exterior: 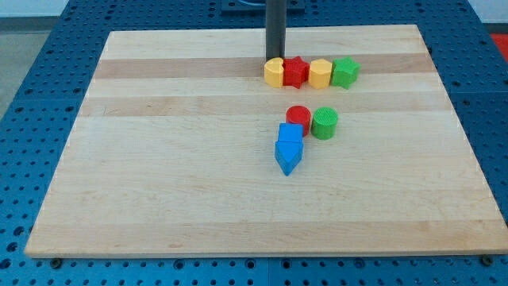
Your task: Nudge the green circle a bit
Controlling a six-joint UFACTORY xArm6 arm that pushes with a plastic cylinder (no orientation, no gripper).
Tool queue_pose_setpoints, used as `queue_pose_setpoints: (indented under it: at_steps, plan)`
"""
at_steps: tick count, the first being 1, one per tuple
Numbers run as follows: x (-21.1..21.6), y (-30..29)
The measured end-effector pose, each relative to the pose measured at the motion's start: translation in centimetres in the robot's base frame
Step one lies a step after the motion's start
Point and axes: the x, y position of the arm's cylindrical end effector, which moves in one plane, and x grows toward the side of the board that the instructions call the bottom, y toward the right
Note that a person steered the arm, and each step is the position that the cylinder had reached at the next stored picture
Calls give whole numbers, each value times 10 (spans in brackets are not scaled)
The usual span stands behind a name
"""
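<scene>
The green circle stands near the board's middle, touching the red circle on its left. My tip is at the view's top, right behind the yellow block at the left end of a row. The tip is well above and left of the green circle, apart from it.
The top row runs yellow block, red star, yellow hexagon, green star. Two blue blocks lie just below the red circle, touching each other. The wooden board rests on a blue perforated table.
</scene>
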Motion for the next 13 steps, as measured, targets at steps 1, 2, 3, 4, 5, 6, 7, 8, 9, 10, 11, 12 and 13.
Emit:
queue_pose_setpoints:
  at_steps: [1, 2, 3, 4, 5, 6, 7, 8, 9, 10, 11, 12, 13]
  plan:
    - [0, -43]
    - [12, -81]
    - [49, -88]
    - [71, -81]
    - [71, -46]
    - [87, -16]
    - [107, -2]
    - [114, 42]
    - [115, 92]
    - [131, 122]
    - [171, 122]
    - [184, 121]
    - [177, 121]
